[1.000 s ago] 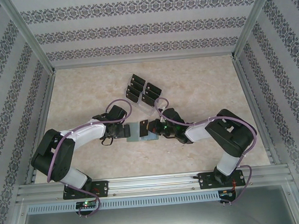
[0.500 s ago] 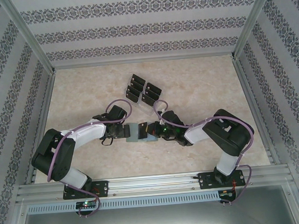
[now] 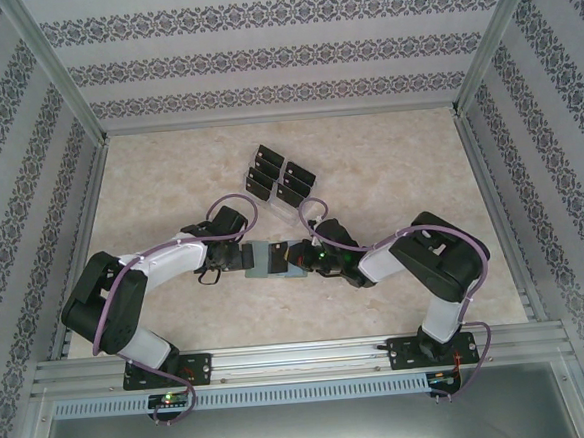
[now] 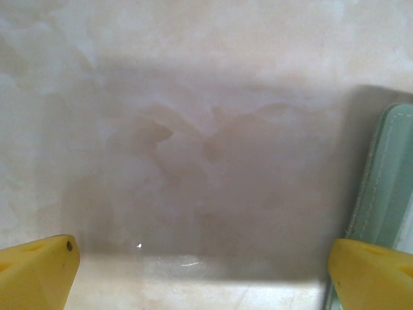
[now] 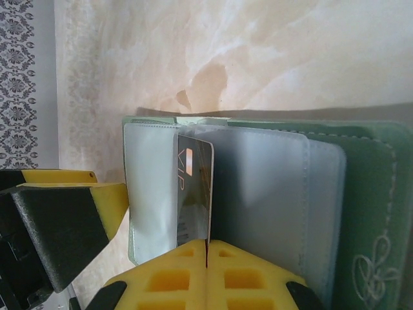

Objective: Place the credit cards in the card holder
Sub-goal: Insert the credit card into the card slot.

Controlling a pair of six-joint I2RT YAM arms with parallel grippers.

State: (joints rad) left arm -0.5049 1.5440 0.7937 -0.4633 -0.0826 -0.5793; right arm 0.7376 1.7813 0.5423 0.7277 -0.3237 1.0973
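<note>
Card (image 5: 193, 187) pinched by right fingers (image 5: 164, 278) against open card holder (image 5: 368, 194)

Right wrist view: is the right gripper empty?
No, the right gripper is shut on a black credit card, holding it over the pale inside of the open card holder.

We see the card holder (image 4: 387, 187) cut off at 3 o'clock; the lower end of the credit card (image 5: 193, 194) lies hidden within the right gripper (image 5: 208, 248).
</note>
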